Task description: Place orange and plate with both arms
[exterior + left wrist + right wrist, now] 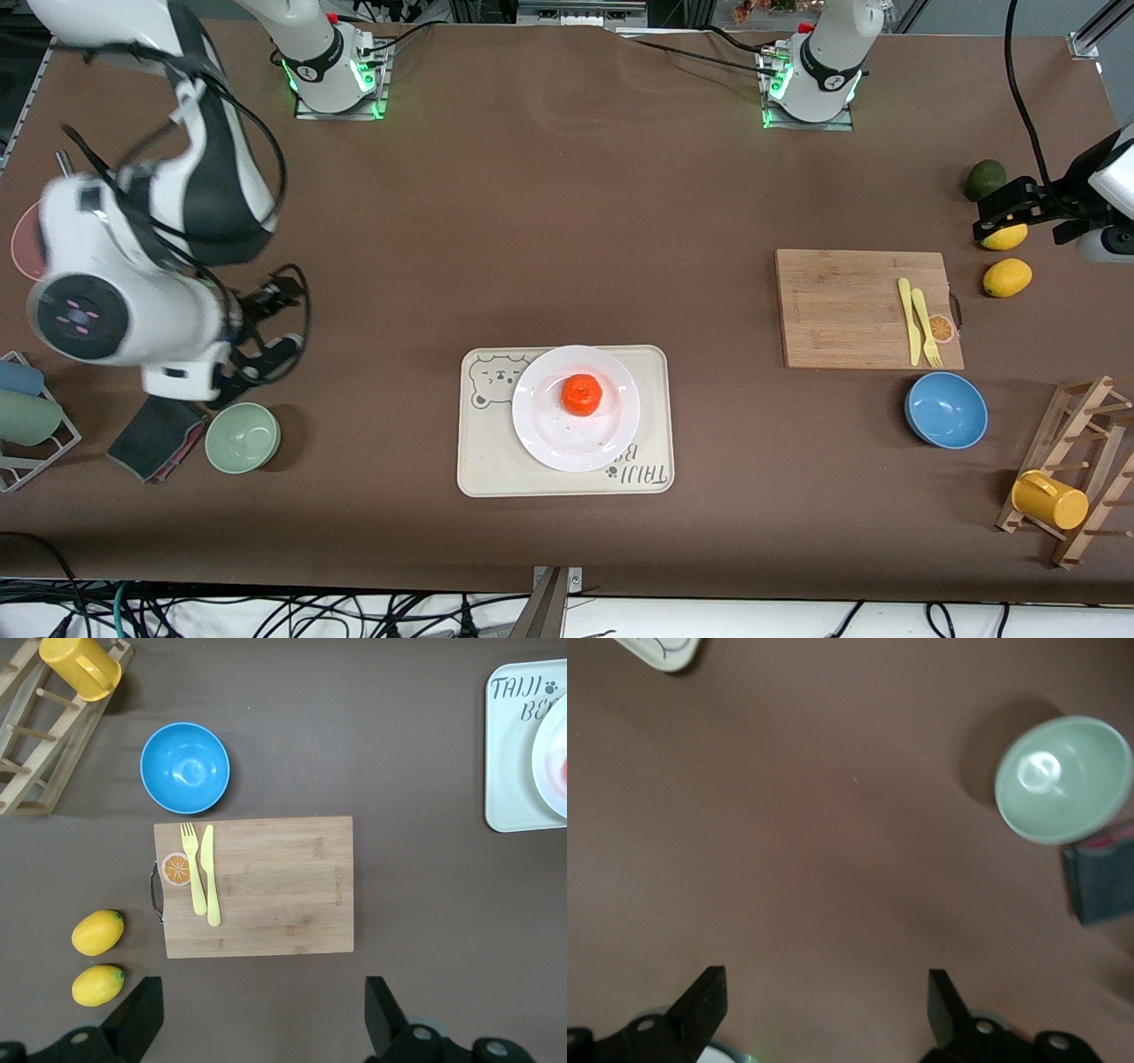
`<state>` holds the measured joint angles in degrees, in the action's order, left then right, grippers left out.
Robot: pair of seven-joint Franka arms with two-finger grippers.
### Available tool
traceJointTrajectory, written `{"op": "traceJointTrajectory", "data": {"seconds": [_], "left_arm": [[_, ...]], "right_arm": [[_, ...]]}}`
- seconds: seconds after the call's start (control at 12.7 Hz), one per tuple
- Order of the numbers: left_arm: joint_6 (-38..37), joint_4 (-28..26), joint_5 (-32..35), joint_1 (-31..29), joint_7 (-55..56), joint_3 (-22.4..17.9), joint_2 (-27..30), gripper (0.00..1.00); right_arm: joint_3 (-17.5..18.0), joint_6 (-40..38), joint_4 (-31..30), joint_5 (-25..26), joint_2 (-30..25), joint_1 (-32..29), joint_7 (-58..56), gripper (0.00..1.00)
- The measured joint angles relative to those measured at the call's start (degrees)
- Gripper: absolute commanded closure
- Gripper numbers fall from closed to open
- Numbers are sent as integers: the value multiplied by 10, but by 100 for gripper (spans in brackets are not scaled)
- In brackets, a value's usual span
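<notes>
The orange point(582, 394) sits in the middle of the white plate point(545, 434), which rests on the cream bear-print tray point(496, 461) in the middle of the table, near the front camera. The plate's edge point(556, 771) also shows in the left wrist view. My left gripper point(1036, 217) is open and empty in the air over the lemons at the left arm's end; its own view shows it point(264, 1019) open. My right gripper point(279, 321) is open and empty over bare table beside the green bowl point(243, 437); its own view shows it point(824, 1014) open.
A cutting board point(850, 306) with a yellow fork and knife point(920, 323), a blue bowl point(946, 409), two lemons point(1007, 277), a dark green fruit point(985, 179) and a wooden rack with a yellow mug point(1050, 499) lie at the left arm's end. A dark cloth point(155, 437) lies beside the green bowl.
</notes>
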<state>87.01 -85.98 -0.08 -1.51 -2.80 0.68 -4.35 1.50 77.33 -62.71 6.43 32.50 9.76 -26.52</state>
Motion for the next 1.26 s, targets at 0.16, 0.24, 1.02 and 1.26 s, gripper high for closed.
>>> {"op": "traceJointTrajectory", "data": {"seconds": [0.16, 0.24, 1.02, 1.26], "left_arm": [[0, 0, 0, 0, 0, 0, 0, 0], [0, 0, 0, 0, 0, 0, 0, 0], [0, 0, 0, -1, 0, -1, 0, 0], [0, 0, 0, -1, 0, -1, 0, 0]], "right_arm": [[-19, -40, 27, 12, -32, 1, 2, 0], [-23, -52, 30, 16, -54, 2, 19, 0], [-39, 244, -384, -64, -318, -102, 245, 0], [-56, 179, -367, -64, -329, -86, 245, 0]]}}
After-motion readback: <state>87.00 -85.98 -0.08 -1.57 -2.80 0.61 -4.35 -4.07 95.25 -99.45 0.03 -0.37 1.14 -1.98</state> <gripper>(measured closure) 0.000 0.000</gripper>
